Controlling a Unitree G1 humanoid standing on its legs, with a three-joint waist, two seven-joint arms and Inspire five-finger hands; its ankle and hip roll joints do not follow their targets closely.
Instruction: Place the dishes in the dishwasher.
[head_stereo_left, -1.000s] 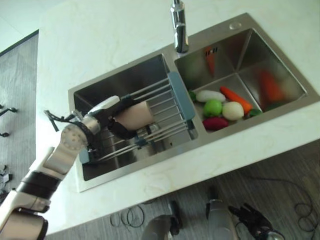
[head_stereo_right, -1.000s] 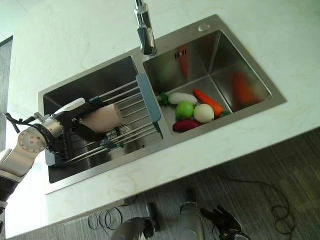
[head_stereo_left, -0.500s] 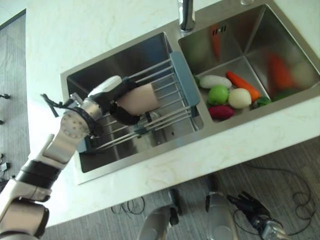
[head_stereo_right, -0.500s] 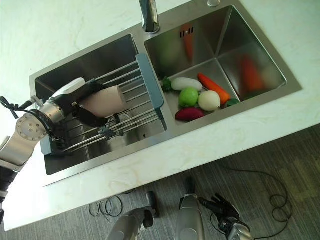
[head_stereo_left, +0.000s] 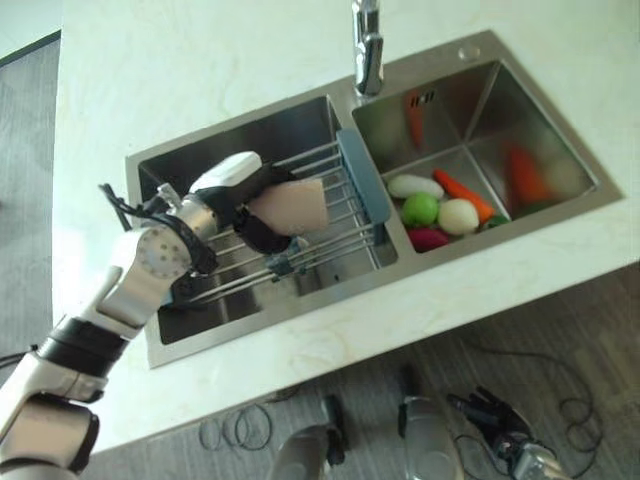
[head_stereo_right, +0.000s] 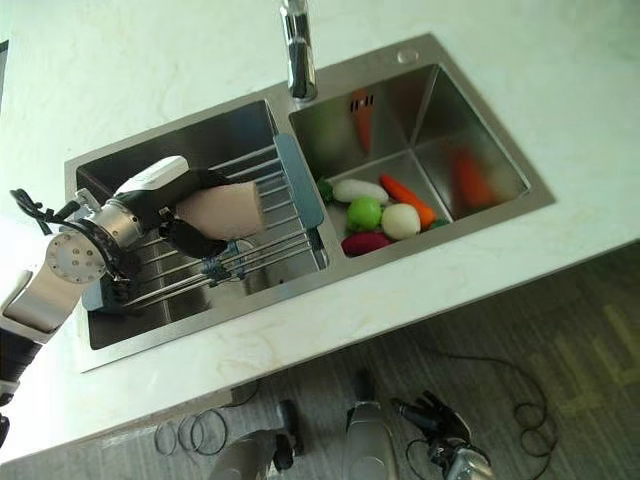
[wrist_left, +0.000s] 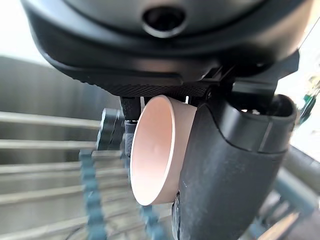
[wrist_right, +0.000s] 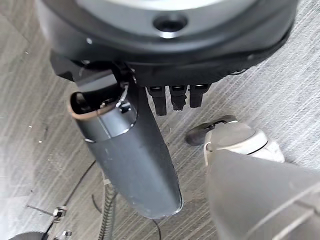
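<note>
The left hand (head_stereo_left: 235, 195) has raised the unlabelled cup (head_stereo_left: 290, 206) above the rack (head_stereo_left: 340, 205).

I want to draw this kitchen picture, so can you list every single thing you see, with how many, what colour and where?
Double-basin steel sink: one, silver, set in the white countertop.
Steel tap: one, silver, behind the divider between the basins.
Wire drying rack with blue ends: one, silver and blue, across the left basin.
Beige plastic cup: one, beige, lying on its side over the rack, held.
White long vegetable: one, right basin.
Orange carrot: one, right basin.
Green round fruit: one, right basin.
Pale round vegetable: one, right basin.
Dark red vegetable: one, right basin.
Left robot hand: dark, curled round the cup.
Right robot hand: dark, low over the grey floor, fingers relaxed.
</note>
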